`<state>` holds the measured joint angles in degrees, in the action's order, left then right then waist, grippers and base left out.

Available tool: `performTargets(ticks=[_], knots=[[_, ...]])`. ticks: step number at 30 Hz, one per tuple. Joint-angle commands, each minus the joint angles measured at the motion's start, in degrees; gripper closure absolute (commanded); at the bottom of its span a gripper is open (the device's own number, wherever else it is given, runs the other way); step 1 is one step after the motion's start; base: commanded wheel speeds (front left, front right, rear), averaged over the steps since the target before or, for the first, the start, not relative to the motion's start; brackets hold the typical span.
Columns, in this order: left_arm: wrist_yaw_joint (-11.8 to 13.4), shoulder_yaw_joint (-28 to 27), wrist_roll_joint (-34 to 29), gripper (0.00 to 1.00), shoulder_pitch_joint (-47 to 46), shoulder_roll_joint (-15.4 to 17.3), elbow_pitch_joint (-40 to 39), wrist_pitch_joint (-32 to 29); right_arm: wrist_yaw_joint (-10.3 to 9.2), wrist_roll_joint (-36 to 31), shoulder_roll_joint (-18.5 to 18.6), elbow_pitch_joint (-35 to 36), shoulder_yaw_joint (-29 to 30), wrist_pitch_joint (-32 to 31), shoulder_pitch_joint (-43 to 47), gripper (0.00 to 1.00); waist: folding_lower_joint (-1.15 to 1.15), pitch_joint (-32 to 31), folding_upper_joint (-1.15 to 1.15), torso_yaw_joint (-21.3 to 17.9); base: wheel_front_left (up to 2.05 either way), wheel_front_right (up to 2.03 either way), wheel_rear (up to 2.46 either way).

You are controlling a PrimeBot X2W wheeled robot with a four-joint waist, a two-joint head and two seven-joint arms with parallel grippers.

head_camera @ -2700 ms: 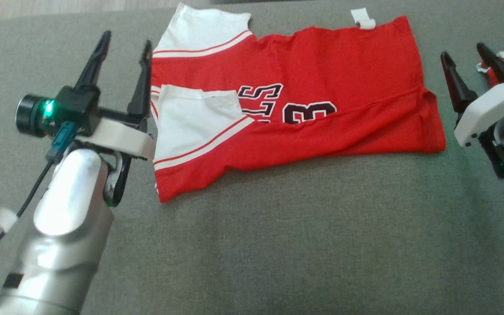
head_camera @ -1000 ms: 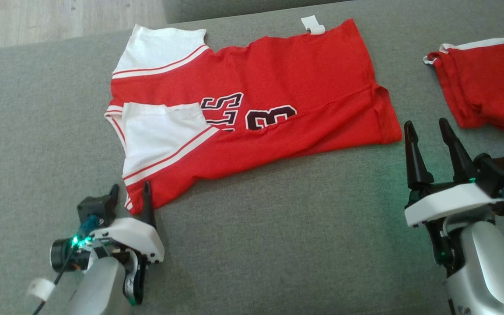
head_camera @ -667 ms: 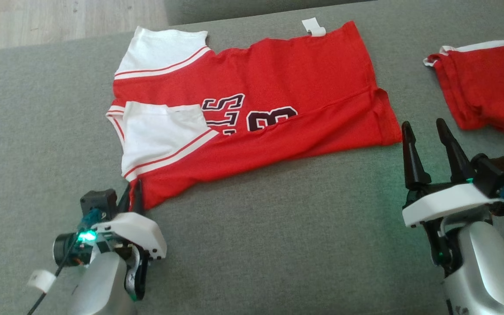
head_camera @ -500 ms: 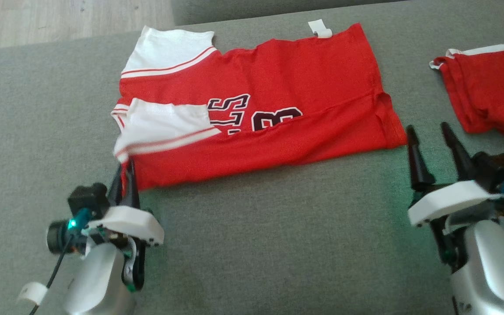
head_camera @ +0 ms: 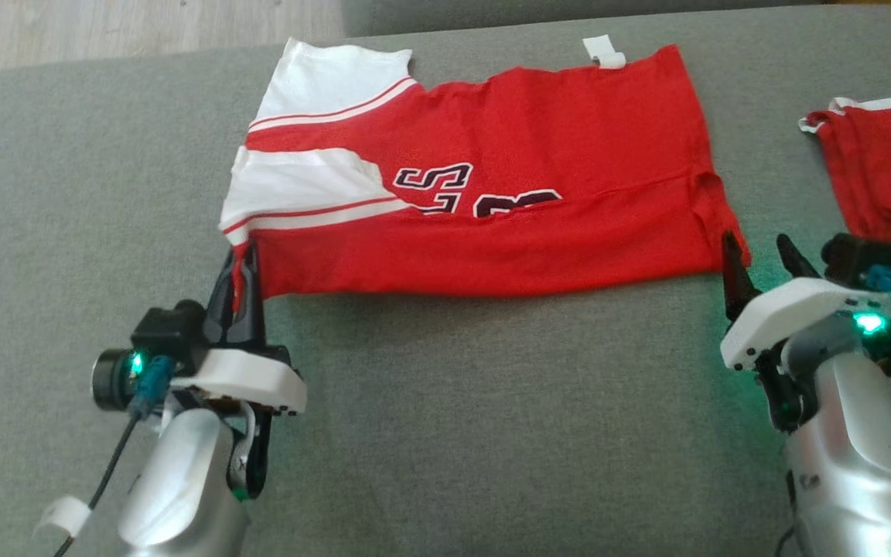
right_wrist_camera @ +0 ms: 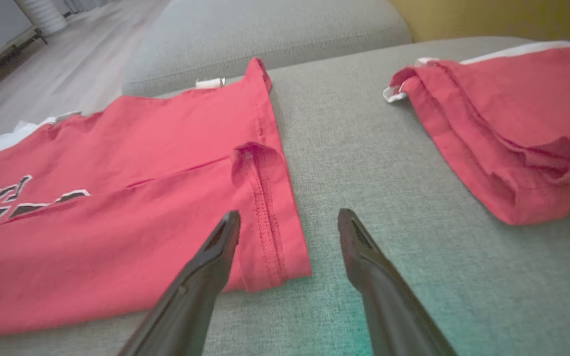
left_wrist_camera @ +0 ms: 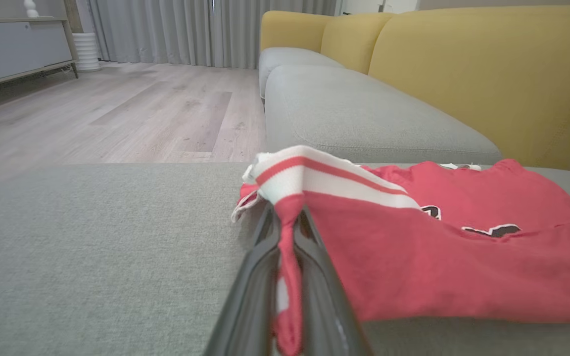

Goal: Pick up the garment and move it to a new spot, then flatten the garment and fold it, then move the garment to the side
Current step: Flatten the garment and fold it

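Since a second ago the left end effector point(head_camera: 243, 259) has clamped shut on the red jersey point(head_camera: 492, 193) at its 7 o'clock corner, pinching that corner up off the grey sofa cushion point(head_camera: 453, 425). The jersey lies spread toward 12 o'clock. At its 4 o'clock hem corner the right end effector point(head_camera: 755, 251) stands open, one finger over cloth, the other over bare cushion. Another red garment point(head_camera: 886, 170) lies at 2 o'clock.

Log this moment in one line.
left end effector: shut on jersey corner | right end effector: open at jersey hem corner | jersey: on grey cushion
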<state>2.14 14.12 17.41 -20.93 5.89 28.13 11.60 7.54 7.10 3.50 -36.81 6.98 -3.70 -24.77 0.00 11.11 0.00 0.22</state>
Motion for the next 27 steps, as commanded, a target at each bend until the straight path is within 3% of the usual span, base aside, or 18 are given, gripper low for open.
performTargets(ticks=[1, 11, 12, 13, 14, 27], knots=[[-0.1, -1.0, -0.7, 1.0, -2.3, 1.5, -2.2, 0.1, -0.05, -1.0, -0.5, -0.4, -0.5, -0.9, -3.2, 0.0, 0.0, 0.5, 0.0, 0.5, 0.0, 0.0, 0.0], [-0.4, 0.7, -0.8, 1.0, -3.2, 1.0, -2.5, 0.1, -0.05, -3.9, -0.6, -12.4, 0.2, -2.4, -9.8, 0.0, 0.0, 2.8, 0.0, 2.3, 0.0, 0.0, 0.0], [-0.4, 0.7, -0.7, 1.0, -3.2, 1.1, -2.3, 0.1, -0.05, -3.6, -0.6, -13.4, 0.0, -2.4, -10.3, 0.24, 0.0, 2.8, 0.0, 2.3, 0.0, 0.0, 0.0], [-0.3, 0.7, -0.7, 1.0, -3.3, 1.1, -2.1, 0.1, -0.05, -3.4, -0.6, -14.2, -0.2, -2.2, -10.8, 0.84, 0.0, 2.8, 0.0, 2.4, 0.0, 0.0, 0.0], [-0.3, 0.6, -0.6, 1.0, -3.4, 1.2, -1.9, 0.1, -0.05, -3.2, -0.6, -14.9, -0.3, -1.8, -11.2, 1.0, 0.0, 2.8, 0.0, 2.3, 0.0, 0.0, 0.0], [0.1, 0.1, 0.5, 1.0, -1.4, 2.8, 0.2, 0.0, -0.05, -3.6, 0.0, -16.8, -0.6, 5.6, -10.1, 1.0, 0.0, -0.8, 0.0, 0.1, 0.0, 0.0, 0.0]])
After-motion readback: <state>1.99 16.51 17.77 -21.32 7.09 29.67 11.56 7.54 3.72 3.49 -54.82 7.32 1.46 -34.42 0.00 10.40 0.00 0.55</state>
